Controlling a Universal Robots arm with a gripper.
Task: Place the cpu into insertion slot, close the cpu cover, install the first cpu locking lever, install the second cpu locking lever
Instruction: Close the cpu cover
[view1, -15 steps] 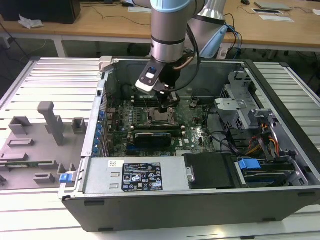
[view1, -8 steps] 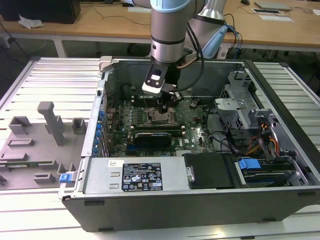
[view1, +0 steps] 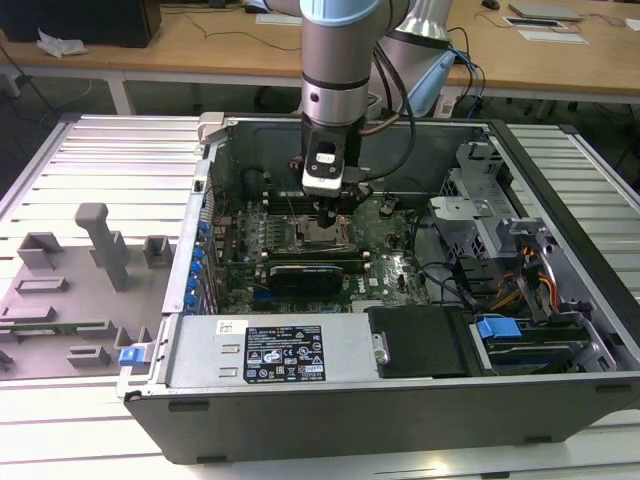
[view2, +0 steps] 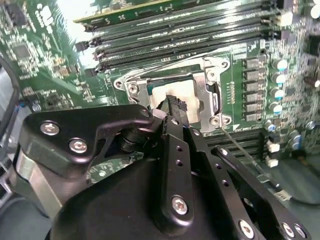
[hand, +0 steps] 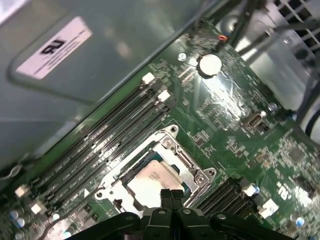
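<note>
The gripper is clenched: in both wrist views its two black fingers are pressed together with nothing visible between them. The fingertips stand at the silver-grey top of the cpu, near the middle of the chip; whether they press on it or stop just above it cannot be told. The cpu lies flat in the insertion slot. The cpu cover is folded down around the cpu, and the chip's metal top shows through the cover's square window. In the second wrist view a thin metal rod runs from one corner of the cover outward across the neighbouring connectors; whether it is latched cannot be told. The slot sits near the centre of the green motherboard, between two banks of long black memory slots. A round coin cell sits toward one edge of the motherboard. In the exterior view the arm reaches straight down into the open computer case, which lies on its side on a slatted metal bench. Grey fixtures stand on the bench at the exterior view's left.
</note>
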